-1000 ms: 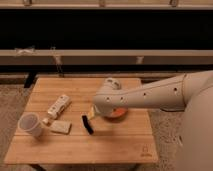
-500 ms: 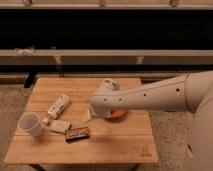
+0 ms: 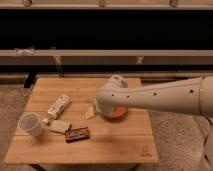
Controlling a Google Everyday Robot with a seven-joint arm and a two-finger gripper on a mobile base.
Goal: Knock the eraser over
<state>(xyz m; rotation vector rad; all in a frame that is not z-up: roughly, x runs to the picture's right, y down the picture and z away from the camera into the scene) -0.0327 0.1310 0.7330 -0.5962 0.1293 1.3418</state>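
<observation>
The eraser (image 3: 77, 134) lies flat on the wooden table (image 3: 115, 145), its brown-orange broad face up and its black edges showing. It rests at the front left, just right of a flat pale beige pad (image 3: 60, 126). My gripper (image 3: 91, 112) is at the left end of the white arm (image 3: 150, 97), over the middle of the table. It is up and to the right of the eraser and not touching it.
A long white bottle-like thing (image 3: 58, 106) lies at the left of the table. A white cup (image 3: 30, 124) stands at the front left corner. An orange object (image 3: 118, 113) is partly hidden under the arm. A dark shelf runs behind the table.
One second ago the eraser stood on edge by the gripper. It has since tipped and now lies flat further left, next to the beige pad. The gripper has drawn back slightly.
</observation>
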